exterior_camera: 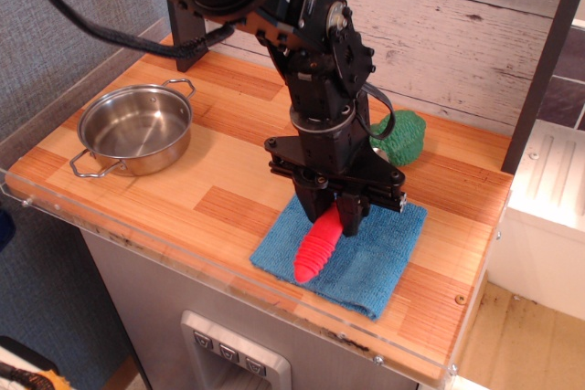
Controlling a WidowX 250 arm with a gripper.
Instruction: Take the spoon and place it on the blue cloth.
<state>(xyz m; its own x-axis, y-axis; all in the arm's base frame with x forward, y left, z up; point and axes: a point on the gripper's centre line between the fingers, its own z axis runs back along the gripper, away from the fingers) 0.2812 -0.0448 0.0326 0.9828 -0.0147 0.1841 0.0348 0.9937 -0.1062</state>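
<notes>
The spoon's ribbed red handle (319,247) slants down to the left over the blue cloth (375,253); its metal bowl is hidden behind the gripper. My gripper (338,211) is shut on the upper end of the handle, directly above the cloth's middle. The handle's lower tip is close to or touching the cloth near its front left part; I cannot tell which. The cloth lies flat near the counter's front edge.
A steel pot (137,128) stands at the counter's left. A green bumpy vegetable toy (401,137) sits behind the cloth, near the back wall. The counter's front edge (274,294) has a clear plastic lip. A dark post (544,61) stands at right.
</notes>
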